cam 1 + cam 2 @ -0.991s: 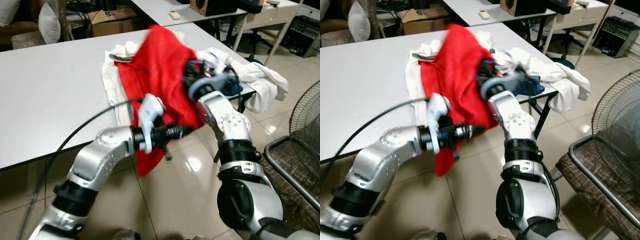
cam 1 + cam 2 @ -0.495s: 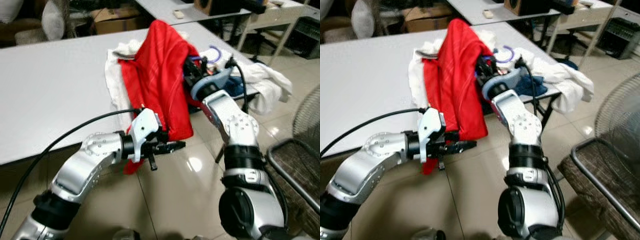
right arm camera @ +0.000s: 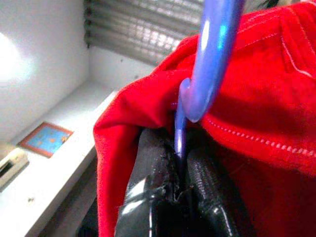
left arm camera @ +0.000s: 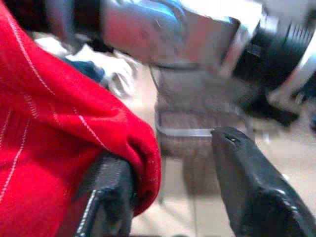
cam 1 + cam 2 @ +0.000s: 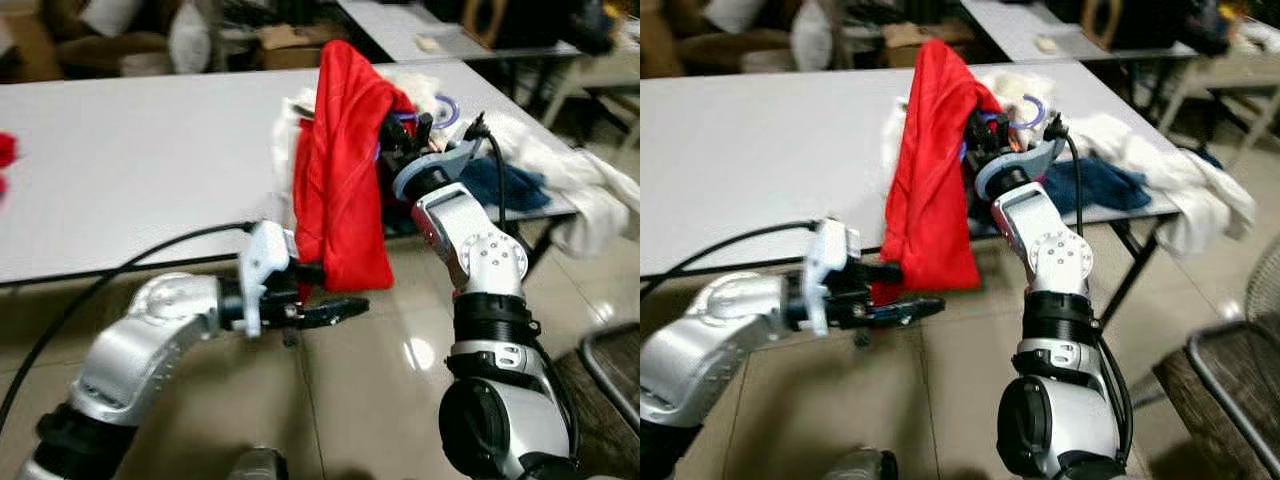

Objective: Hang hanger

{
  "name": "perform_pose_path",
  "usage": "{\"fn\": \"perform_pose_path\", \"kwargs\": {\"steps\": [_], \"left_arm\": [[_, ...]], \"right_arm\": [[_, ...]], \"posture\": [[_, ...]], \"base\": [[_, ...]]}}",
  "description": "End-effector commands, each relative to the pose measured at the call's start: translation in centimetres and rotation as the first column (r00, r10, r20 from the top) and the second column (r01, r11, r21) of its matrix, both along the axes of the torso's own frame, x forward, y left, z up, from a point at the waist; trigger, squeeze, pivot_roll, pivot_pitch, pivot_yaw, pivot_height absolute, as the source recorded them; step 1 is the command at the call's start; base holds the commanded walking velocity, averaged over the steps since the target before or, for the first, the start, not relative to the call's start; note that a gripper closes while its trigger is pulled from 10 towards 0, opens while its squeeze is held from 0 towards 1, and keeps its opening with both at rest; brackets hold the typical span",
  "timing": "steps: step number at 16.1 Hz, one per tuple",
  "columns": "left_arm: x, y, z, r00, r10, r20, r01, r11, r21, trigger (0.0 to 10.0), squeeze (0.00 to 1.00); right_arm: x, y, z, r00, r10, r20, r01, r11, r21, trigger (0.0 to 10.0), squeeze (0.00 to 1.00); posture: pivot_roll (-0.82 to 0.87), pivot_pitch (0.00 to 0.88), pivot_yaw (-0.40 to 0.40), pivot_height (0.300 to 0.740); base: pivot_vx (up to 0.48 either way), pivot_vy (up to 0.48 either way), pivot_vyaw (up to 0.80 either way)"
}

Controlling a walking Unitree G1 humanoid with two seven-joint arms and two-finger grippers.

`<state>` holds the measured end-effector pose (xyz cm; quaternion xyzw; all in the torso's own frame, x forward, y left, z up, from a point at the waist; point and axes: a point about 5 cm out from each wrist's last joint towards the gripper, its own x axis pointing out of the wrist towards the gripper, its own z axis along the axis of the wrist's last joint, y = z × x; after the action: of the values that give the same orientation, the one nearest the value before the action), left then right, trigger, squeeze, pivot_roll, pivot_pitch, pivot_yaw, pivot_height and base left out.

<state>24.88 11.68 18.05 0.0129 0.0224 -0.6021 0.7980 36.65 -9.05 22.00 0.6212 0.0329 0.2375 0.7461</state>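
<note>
the right gripper pinches the thin, stiff hanger by its neck above the table, limp red shirt draped on it; left gripper parted, empty.

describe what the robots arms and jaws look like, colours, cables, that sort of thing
Both arms are silver metal shells with black joint rings. The left arm has a white block at its wrist and a black cable looping back from it. The right arm has a grey-blue wrist bracket with a black cable plugged in. The left gripper and right gripper each end in two long black fingers.
</note>
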Motion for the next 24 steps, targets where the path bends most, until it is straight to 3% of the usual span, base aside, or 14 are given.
{"fn": "perform_pose_path", "kwargs": {"steps": [1, 2, 3, 5, 7, 9, 10, 12, 15, 18, 19, 20, 21, 24], "left_arm": [[-0.1, 0.7, 0.9, 1.0, 0.019, 0.001, -0.019, 0.998, -0.052, 10.0, 1.0], [0.3, 1.9, 1.2, 0.996, 0.085, -0.006, -0.085, 0.992, -0.097, 10.0, 0.99], [1.2, 3.6, 1.3, 0.971, 0.237, 0.015, -0.234, 0.965, -0.114, 10.0, 0.98], [2.1, 6.4, 0.9, 0.883, 0.468, -0.032, -0.466, 0.868, -0.171, 10.0, 1.0], [2.1, 7.0, 0.8, 0.855, 0.516, -0.042, -0.515, 0.838, -0.18, 10.0, 1.0], [1.7, 7.8, 0.5, 0.791, 0.61, -0.049, -0.602, 0.761, -0.24, 10.0, 1.0], [1.2, 6.9, 0.4, 0.827, 0.561, -0.046, -0.555, 0.799, -0.234, 10.0, 1.0], [1.0, 5.5, 0.5, 0.858, 0.512, -0.043, -0.508, 0.832, -0.222, 10.0, 1.0], [1.5, 4.4, 0.5, 0.852, 0.519, -0.068, -0.52, 0.825, -0.221, 10.0, 1.0], [1.6, 4.4, 0.4, 0.839, 0.541, -0.058, -0.539, 0.811, -0.226, 10.0, 0.99], [1.5, 4.3, 0.3, 0.845, 0.533, -0.049, -0.53, 0.821, -0.213, 10.0, 0.55], [1.4, 4.2, 0.3, 0.849, 0.527, -0.031, -0.522, 0.829, -0.202, 10.0, 0.17], [1.3, 4.2, 0.1, 0.851, 0.523, -0.053, -0.523, 0.831, -0.19, 10.0, 0.0], [1.2, 4.5, 0.5, 0.857, 0.507, -0.09, -0.514, 0.826, -0.231, 10.0, 0.0]], "right_arm": [[-0.4, 0.6, 1.8, 0.997, 0.03, 0.073, -0.034, 0.998, 0.046, 10.0, 0.0], [-0.6, 0.4, 2.6, 0.994, 0.036, 0.104, -0.039, 0.999, 0.034, 10.0, 0.0], [-0.9, 0.1, 3.3, 0.99, 0.042, 0.134, -0.045, 0.999, 0.018, 10.0, 0.0], [-2.0, -0.7, 4.2, 0.984, 0.056, 0.17, -0.052, 0.998, -0.026, 10.0, 0.0], [-2.5, -1.0, 4.2, 0.981, 0.061, 0.182, -0.051, 0.997, -0.056, 10.0, 0.0], [-4.0, -2.2, 3.9, 0.978, 0.053, 0.203, -0.037, 0.996, -0.082, 10.0, 0.0], [-4.5, -2.7, 3.5, 0.978, 0.043, 0.205, -0.028, 0.997, -0.077, 10.0, 0.0], [-4.6, -3.0, 2.6, 0.984, 0.019, 0.178, -0.004, 0.996, -0.086, 10.0, 0.0], [-4.5, -3.4, 0.8, 0.993, -0.019, 0.113, 0.03, 0.995, -0.098, 10.0, 0.0], [-4.7, -3.5, 0.3, 0.995, -0.024, 0.095, 0.033, 0.996, -0.087, 10.0, 0.0], [-4.7, -3.5, 0.3, 0.995, -0.026, 0.095, 0.034, 0.996, -0.087, 10.0, 0.0], [-4.7, -3.6, 0.2, 0.995, -0.029, 0.098, 0.037, 0.996, -0.086, 10.0, 0.0], [-4.7, -3.8, 0.3, 0.994, -0.034, 0.105, 0.043, 0.996, -0.083, 10.0, 0.0], [-4.8, -3.8, 0.6, 0.991, -0.031, 0.13, 0.043, 0.995, -0.088, 10.0, 0.0]], "posture": [[-0.04, 0.022, 0.019, 0.74], [-0.04, 0.023, 0.016, 0.74], [-0.04, 0.026, 0.013, 0.74], [-0.03, 0.028, 0.006, 0.74], [-0.03, 0.032, 0.004, 0.74], [-0.02, 0.037, 0.005, 0.74], [-0.02, 0.042, 0.012, 0.74], [-0.02, 0.052, 0.012, 0.74], [-0.02, 0.057, 0.007, 0.74], [-0.03, 0.054, 0.009, 0.74], [-0.03, 0.054, 0.012, 0.74], [-0.02, 0.053, 0.014, 0.74], [-0.02, 0.05, 0.017, 0.74], [-0.03, 0.051, 0.019, 0.74]], "base": [[0.0, 0.0, 0.75], [0.0, 0.0, 0.75], [0.0, 0.0, 0.75], [0.0, 0.0, 0.74], [0.0, 0.0, 0.73], [0.0, 0.0, 0.73], [0.0, 0.0, 0.69], [0.0, 0.0, 0.67], [0.0, 0.0, 0.66], [0.0, 0.0, 0.66], [0.0, 0.0, 0.66], [0.0, 0.0, 0.66], [0.0, 0.0, 0.67], [0.0, 0.0, 0.66]]}}
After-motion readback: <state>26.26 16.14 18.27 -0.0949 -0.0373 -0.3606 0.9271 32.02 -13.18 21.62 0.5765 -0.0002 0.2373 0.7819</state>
